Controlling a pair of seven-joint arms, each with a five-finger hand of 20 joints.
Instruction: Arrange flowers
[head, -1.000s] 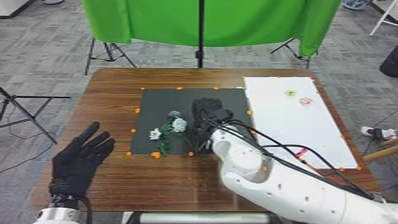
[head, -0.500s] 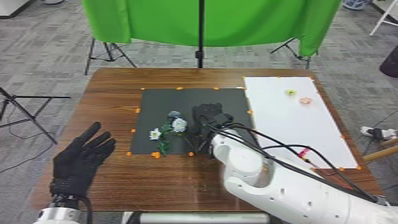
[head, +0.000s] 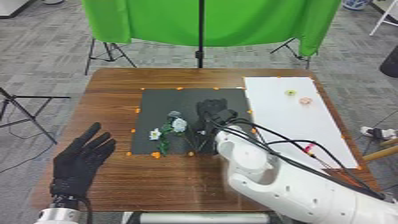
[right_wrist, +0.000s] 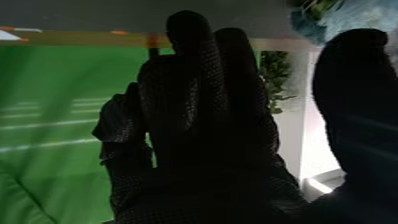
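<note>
The table (head: 124, 180) has a mat (head: 160, 102) on it, and a big sheet (head: 277, 117) lies on the table just to the right of the mat. On the left part of the mat there is a bunch of flowers (head: 179, 125), with its stems (head: 163, 145) at the near side. Two little blooms (head: 306, 100) sit near each other at the far end of the sheet. Behind the table hangs a cloth (head: 160, 22), and a stand (head: 33, 119) is on the floor to the left.
</note>
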